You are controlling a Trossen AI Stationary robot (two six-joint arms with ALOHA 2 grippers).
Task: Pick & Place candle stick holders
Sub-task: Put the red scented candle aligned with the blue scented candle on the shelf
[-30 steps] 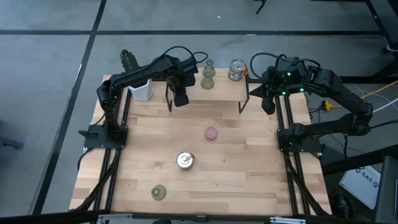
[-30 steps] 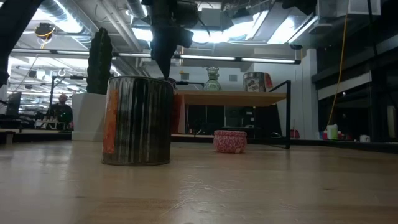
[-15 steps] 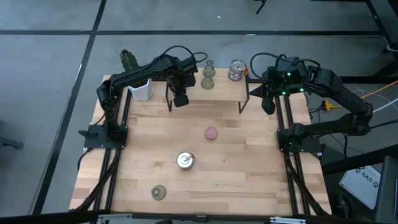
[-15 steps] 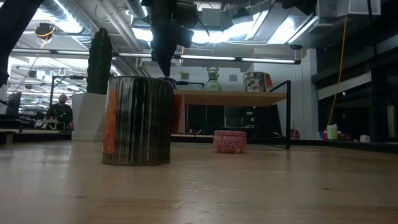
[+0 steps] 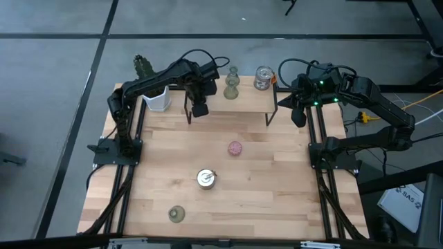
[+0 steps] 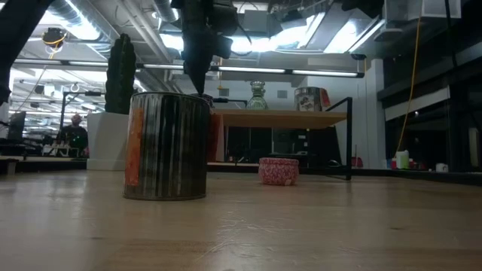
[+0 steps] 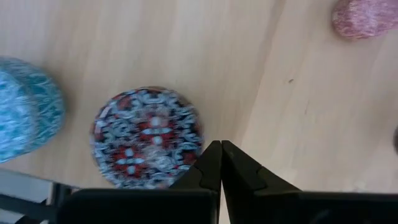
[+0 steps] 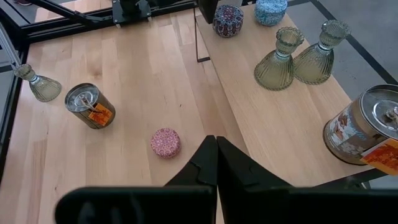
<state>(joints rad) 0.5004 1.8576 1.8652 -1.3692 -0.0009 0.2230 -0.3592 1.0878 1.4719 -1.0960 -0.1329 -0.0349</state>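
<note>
Your left gripper (image 7: 221, 144) is hovering, fingers together and empty, beside the dark holder (image 7: 148, 136) on the shelf (image 5: 242, 102). Descending closed risks toppling it.

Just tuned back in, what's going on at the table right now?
The left gripper hangs over the raised wooden shelf at the table's back, jaws shut and empty, above the dark red-and-white speckled round holder beside the blue speckled round holder. Two olive-green flared glass holders and a shiny silvery cup also stand on the shelf. On the table remain a pink speckled round holder, another silvery cup and a third olive-green holder. The right gripper waits shut at the shelf's right end.
</note>
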